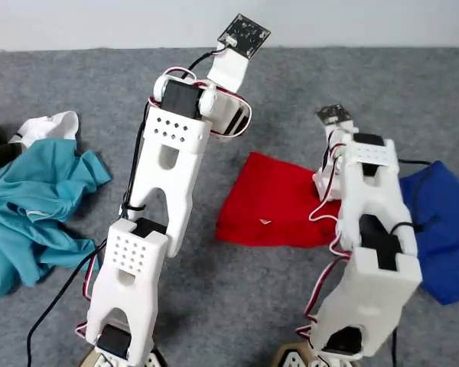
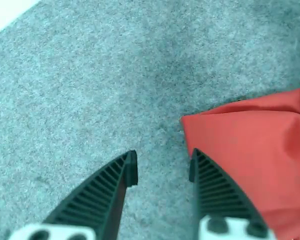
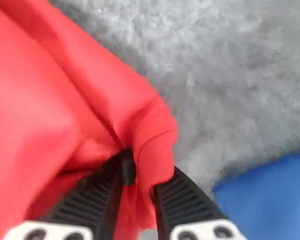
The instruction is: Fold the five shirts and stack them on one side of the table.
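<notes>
Carpeting [image 1: 306, 92], grey and fuzzy, lay under a smooth red cloth shirt [image 1: 271, 202], folded into a rough rectangle at the middle. The right gripper [image 3: 139, 182] pinched a bunched fold of its edge between ribbed black jaws; the left gripper [image 2: 162, 167] hung parted and empty beside a corner.
</notes>
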`<action>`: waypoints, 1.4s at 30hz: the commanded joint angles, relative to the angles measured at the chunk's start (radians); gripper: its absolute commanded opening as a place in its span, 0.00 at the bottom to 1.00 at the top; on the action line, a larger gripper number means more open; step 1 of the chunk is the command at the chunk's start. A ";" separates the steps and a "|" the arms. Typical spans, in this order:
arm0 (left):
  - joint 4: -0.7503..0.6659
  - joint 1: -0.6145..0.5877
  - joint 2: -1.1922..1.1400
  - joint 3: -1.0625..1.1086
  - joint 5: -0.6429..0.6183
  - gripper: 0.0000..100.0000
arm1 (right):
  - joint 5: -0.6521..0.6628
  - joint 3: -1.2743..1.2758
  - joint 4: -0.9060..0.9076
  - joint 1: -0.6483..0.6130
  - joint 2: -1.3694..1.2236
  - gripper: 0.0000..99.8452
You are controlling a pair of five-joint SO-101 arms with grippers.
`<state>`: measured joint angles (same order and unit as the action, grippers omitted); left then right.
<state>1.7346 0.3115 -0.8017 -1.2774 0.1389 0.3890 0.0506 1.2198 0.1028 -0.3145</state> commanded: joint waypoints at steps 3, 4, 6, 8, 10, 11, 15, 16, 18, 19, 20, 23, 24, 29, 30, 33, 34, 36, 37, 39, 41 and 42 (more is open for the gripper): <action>0.020 0.008 0.066 -0.035 -0.003 0.18 | 0.009 -0.092 0.170 0.007 0.317 0.01; 0.020 0.008 0.066 -0.035 -0.003 0.18 | 0.009 -0.092 0.180 0.018 0.361 0.01; 0.020 0.008 0.066 -0.035 -0.003 0.18 | 0.009 -0.087 0.183 0.051 0.433 0.01; 0.020 0.008 0.066 -0.035 -0.003 0.18 | 0.009 -0.086 0.177 0.104 0.470 0.01; 0.020 0.008 0.066 -0.035 -0.003 0.18 | 0.012 -0.086 0.166 0.168 0.476 0.01; 0.020 0.008 0.066 -0.035 -0.003 0.18 | 0.012 -0.084 0.159 0.206 0.473 0.01; 0.020 0.008 0.066 -0.035 -0.003 0.18 | 0.015 -0.083 0.107 0.363 0.414 0.01; 0.020 0.008 0.066 -0.035 -0.003 0.18 | 0.015 -0.083 0.082 0.400 0.392 0.01; 0.020 0.008 0.066 -0.035 -0.003 0.18 | 0.017 -0.083 0.031 0.466 0.338 0.01; 0.020 0.008 0.066 -0.035 -0.003 0.18 | 0.017 -0.083 0.004 0.495 0.311 0.01; 0.020 0.008 0.066 -0.035 -0.003 0.18 | 0.028 -0.083 -0.021 0.519 0.283 0.01; 0.020 0.008 0.066 -0.035 -0.003 0.18 | 0.058 -0.084 -0.077 0.579 0.202 0.01; 0.020 0.009 0.066 -0.035 -0.003 0.18 | 0.058 -0.084 -0.094 0.601 0.182 0.01; 0.020 0.009 0.064 -0.035 -0.003 0.18 | 0.058 -0.087 -0.165 0.693 0.131 0.01; 0.020 0.009 0.064 -0.035 -0.003 0.18 | 0.058 -0.087 -0.173 0.711 0.131 0.01; 0.020 0.009 0.064 -0.035 -0.003 0.18 | 0.060 -0.087 -0.202 0.759 0.130 0.01; 0.020 0.009 0.064 -0.035 -0.003 0.18 | 0.063 -0.087 -0.209 0.766 0.125 0.01; 0.020 0.009 0.063 -0.035 -0.003 0.18 | 0.063 -0.084 -0.209 0.769 0.120 0.02; 0.020 0.009 0.061 -0.035 -0.003 0.18 | 0.061 -0.084 -0.202 0.769 0.113 0.05; 0.020 0.009 0.060 -0.035 -0.003 0.18 | 0.058 -0.089 -0.165 0.769 0.113 0.15; 0.020 0.009 0.060 -0.035 -0.003 0.18 | 0.021 -0.117 -0.096 0.769 0.136 0.25; 0.020 0.009 0.060 -0.035 -0.003 0.18 | -0.006 -0.144 -0.044 0.769 0.159 0.27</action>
<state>1.7346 0.3115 -0.8017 -1.2774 0.1389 0.4319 -0.0138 1.0848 0.8608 -0.2148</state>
